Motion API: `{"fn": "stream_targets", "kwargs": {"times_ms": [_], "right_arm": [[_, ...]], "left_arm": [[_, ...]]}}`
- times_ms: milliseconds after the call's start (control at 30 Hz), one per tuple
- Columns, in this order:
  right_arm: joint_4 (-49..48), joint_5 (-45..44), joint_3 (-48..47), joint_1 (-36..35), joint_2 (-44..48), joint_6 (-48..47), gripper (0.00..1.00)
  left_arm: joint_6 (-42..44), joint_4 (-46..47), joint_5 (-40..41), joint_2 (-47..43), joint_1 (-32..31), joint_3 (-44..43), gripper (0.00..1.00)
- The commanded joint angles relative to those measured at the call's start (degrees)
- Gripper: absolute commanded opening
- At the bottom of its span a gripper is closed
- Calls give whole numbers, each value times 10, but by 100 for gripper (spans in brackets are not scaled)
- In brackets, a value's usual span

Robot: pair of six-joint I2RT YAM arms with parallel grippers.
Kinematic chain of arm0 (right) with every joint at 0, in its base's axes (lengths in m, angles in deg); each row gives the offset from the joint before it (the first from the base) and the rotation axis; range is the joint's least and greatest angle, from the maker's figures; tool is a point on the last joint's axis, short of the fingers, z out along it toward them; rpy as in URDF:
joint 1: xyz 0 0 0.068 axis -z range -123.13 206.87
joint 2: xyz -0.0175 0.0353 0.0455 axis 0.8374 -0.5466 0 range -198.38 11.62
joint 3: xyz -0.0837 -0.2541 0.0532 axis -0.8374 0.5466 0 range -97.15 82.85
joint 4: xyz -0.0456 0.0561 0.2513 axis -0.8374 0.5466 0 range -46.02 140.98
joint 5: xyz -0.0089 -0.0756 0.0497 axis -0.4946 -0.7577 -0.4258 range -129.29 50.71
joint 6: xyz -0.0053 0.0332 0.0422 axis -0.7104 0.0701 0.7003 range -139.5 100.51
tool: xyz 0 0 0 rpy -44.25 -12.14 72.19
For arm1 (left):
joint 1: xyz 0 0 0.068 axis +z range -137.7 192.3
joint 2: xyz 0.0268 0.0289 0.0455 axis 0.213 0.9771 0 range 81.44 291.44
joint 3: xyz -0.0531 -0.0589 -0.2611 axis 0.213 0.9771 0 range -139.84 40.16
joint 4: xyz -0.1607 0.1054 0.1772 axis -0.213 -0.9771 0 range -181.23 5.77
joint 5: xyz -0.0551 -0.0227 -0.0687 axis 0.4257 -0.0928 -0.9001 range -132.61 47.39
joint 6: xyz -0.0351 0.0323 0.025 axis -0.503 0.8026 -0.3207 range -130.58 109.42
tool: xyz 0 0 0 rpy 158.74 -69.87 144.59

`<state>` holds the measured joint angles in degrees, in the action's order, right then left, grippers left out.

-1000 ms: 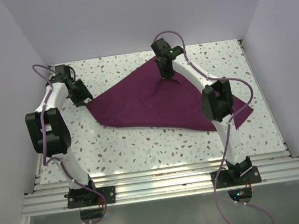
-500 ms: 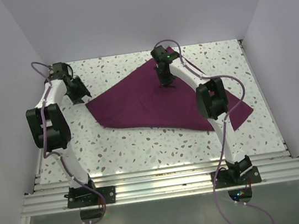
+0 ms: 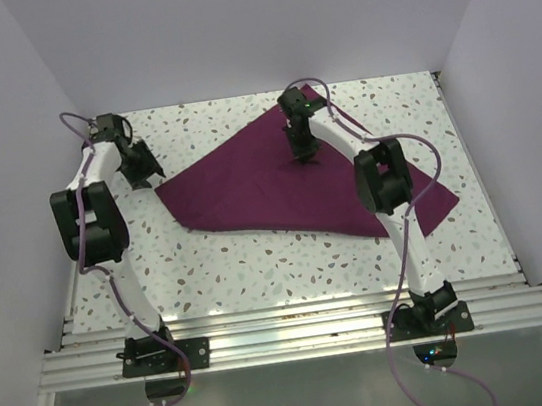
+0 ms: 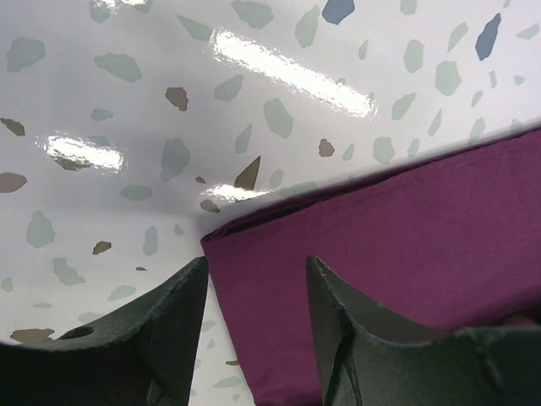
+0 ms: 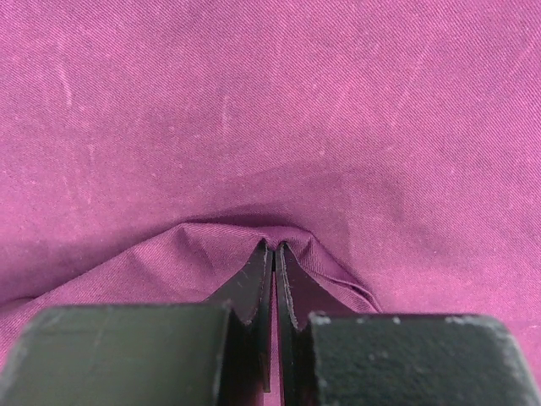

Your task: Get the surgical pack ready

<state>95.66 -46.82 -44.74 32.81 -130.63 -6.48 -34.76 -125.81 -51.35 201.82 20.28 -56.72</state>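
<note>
Pale lilac walls closed in a white speckled bench [image 3: 260, 265], with a ribbed metal rail [image 3: 300, 335] along its near edge where both arms were bolted.

At the left edge, the left arm [image 3: 103, 227] reached up toward the far-left corner and bent back inward. The left pincer [image 3: 145, 168] sat at the leftmost corner of the pack [image 3: 248, 181]. In the left wrist view, that pincer [image 4: 256, 262] had its jaws apart. One finger [image 4: 169, 321] was over bare bench and the other [image 4: 338, 330] over cloth, with the pack's corner [image 4: 406, 228] lying between them. Nothing was gripped there, and I could not tell whether the fingers touched the bench. The cloth edge threw a thin dark shadow on the bench.

The pack lay spread flat over the far half of the bench. It ran from that left corner to a point near the middle of the far edge, and down to a corner close to the right edge, roughly triangular in outline.

Right of centre, the right pincer [image 3: 306, 155] pointed down onto the pack near its far point. In the right wrist view, the pincer [image 5: 275, 247] had its jaws pressed together on a small pucker of the pack [image 5: 270, 101], and the cloth rose in a ridge at the fingertips.

The right arm [image 3: 393, 206] arched over the pack's right part, hiding some of it, with a purple cable [image 3: 426, 156] looping beside it.
</note>
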Motion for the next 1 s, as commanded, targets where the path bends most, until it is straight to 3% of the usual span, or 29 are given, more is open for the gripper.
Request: {"fn": "stream_targets", "kwargs": {"times_ms": [0, 367, 600, 767, 800, 867, 967], "right_arm": [[-3, 14, 0, 6, -16, 7, 0], [-4, 28, -5, 10, -19, 10, 0], [-4, 32, -7, 12, -22, 12, 0], [-1, 31, -5, 11, -21, 13, 0], [-1, 31, -6, 12, -22, 14, 0], [2, 31, -8, 11, -23, 13, 0], [11, 31, -17, 12, -27, 21, 1]], "left_arm": [[24, -10, 6, 8, 6, -16, 54], [46, 7, 25, 6, 5, 39, 54], [46, 29, -10, 28, 4, 44, 49], [39, 50, -71, 40, 4, 43, 25], [39, 50, -80, 38, 4, 43, 13], [39, 52, -82, 30, 5, 47, 0], [33, 71, -100, -11, 5, 62, 0]]}}
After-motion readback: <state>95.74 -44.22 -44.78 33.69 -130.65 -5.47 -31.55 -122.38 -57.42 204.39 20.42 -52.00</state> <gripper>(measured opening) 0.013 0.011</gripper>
